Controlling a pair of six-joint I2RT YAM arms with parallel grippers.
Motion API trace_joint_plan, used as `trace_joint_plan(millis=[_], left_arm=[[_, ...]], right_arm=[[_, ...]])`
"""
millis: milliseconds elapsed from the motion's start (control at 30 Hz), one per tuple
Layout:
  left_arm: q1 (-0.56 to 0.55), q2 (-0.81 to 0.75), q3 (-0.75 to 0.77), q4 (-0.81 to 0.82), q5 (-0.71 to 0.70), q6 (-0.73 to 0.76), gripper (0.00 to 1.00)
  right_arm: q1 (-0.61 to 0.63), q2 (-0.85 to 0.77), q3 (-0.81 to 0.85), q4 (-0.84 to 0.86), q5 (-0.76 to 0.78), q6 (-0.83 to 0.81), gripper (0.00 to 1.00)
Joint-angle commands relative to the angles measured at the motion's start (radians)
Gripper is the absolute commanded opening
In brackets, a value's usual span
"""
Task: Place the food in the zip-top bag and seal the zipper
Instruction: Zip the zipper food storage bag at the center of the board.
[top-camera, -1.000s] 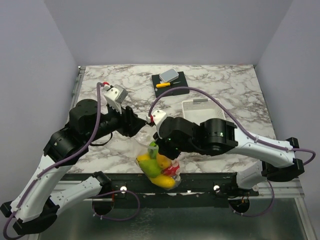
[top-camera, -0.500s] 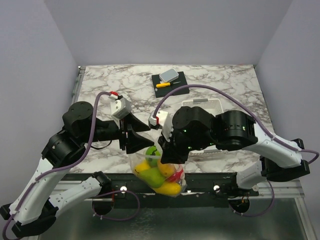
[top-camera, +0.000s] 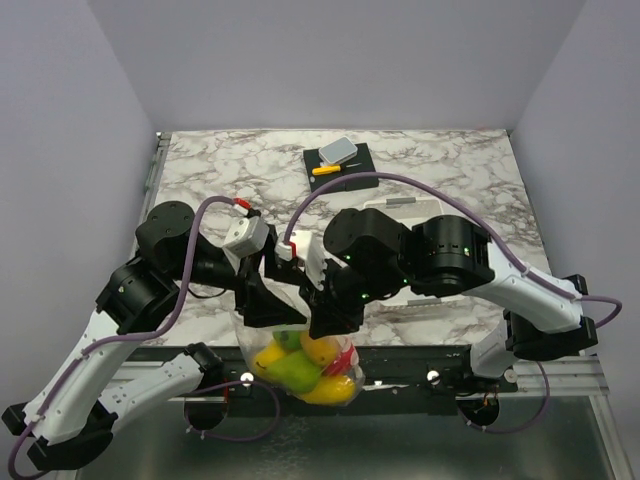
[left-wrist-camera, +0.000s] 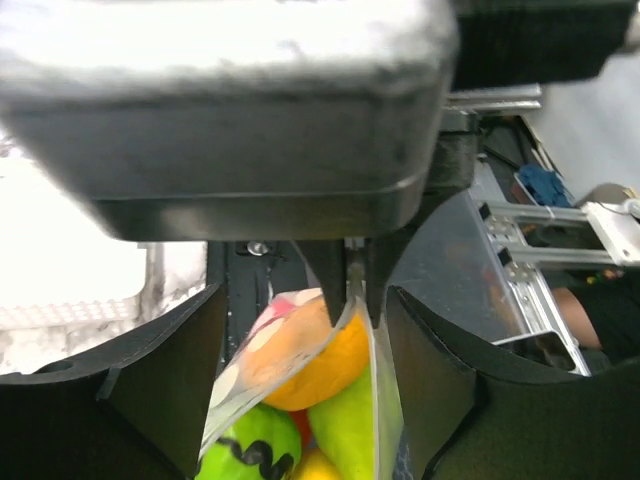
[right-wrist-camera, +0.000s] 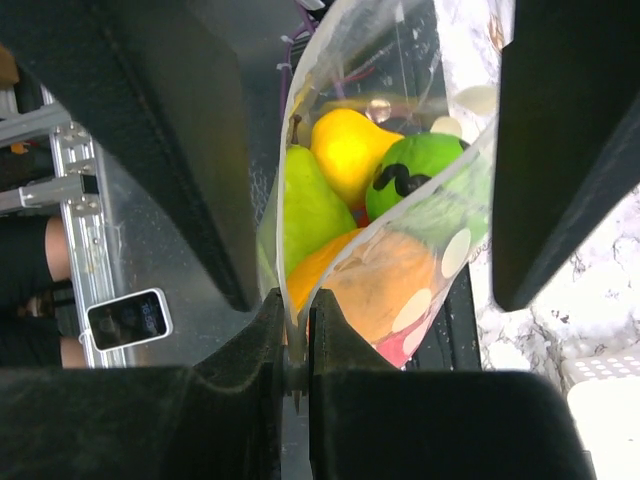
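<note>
The clear dotted zip-top bag (top-camera: 248, 345) hangs at 6 o'clock, off the near edge of the marble table (top-camera: 220, 165), bulging with the food (top-camera: 292, 370) in green, yellow, orange and red. At 12 o'clock lie a black board (top-camera: 358, 160) and knife (top-camera: 328, 169); the right arm hides most of a white basket (top-camera: 430, 210). We see the left gripper (top-camera: 270, 305) spread wide, holding nothing, at the bag's 11 o'clock. The right gripper (right-wrist-camera: 297, 300) pinches its top edge.

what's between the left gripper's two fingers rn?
Top edge of the zip-top bag, pinched in the shut right gripper; seen in the left wrist view.
</note>
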Motion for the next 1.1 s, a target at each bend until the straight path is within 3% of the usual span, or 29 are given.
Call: trace_joint_plan(millis=[0,433,1067], left_arm=[[0.001,-0.008,-0.028,0.033,0.156,0.023,0.67],[-0.004,-0.051,-0.088,0.053,0.186,0.002,0.68],[-0.014,-0.062,-0.158,0.064,0.048,-0.013,0.59]], right_arm=[[0.007,0.012,0.069,-0.025,-0.02,-0.034,0.01],[0.007,0.01,0.115,-0.024,0.083,-0.015,0.01],[0.008,0.001,0.134,-0.004,0.134,0.081,0.01]])
